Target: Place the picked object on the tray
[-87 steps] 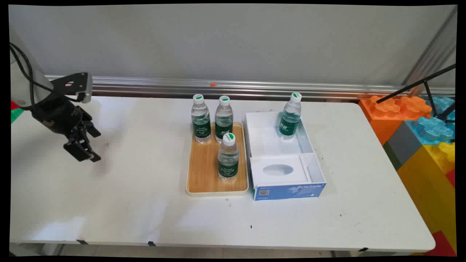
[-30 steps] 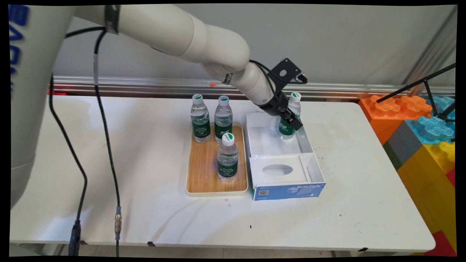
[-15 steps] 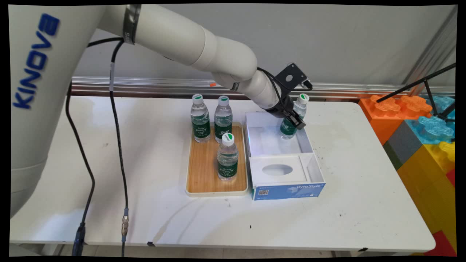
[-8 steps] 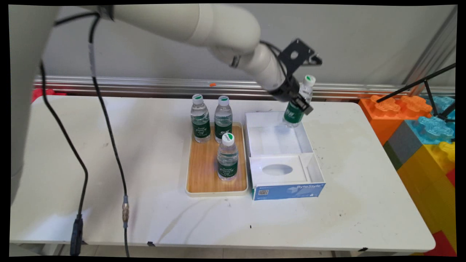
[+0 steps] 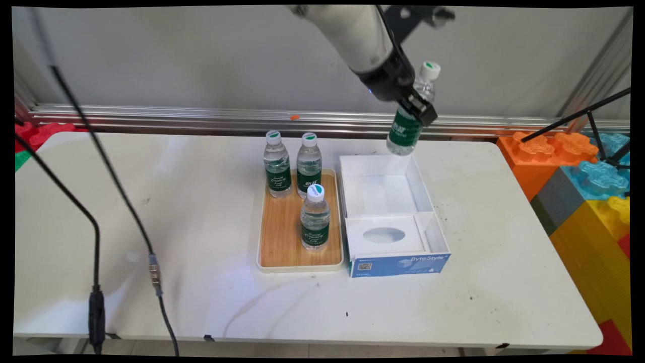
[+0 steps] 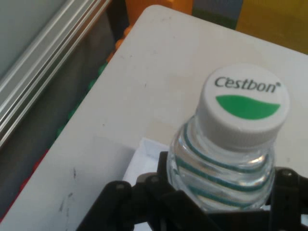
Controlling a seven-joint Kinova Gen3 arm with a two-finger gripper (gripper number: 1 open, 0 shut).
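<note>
Clear glossy plastic bottle (image 5: 409, 113) with ribbed shoulders, green paper-like label and smooth white plastic cap (image 6: 245, 107); matt black gripper (image 5: 415, 107); wood-grain tray (image 5: 283, 237) with cream rim; white cardboard box (image 5: 390, 217); smooth, scuffed white table (image 5: 201, 292)

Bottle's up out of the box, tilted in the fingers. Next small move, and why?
Probably carry it left toward the wooden tray: the gripper holds the bottle clear above the box, and the tray's near-left area is bare beside three upright bottles.
</note>
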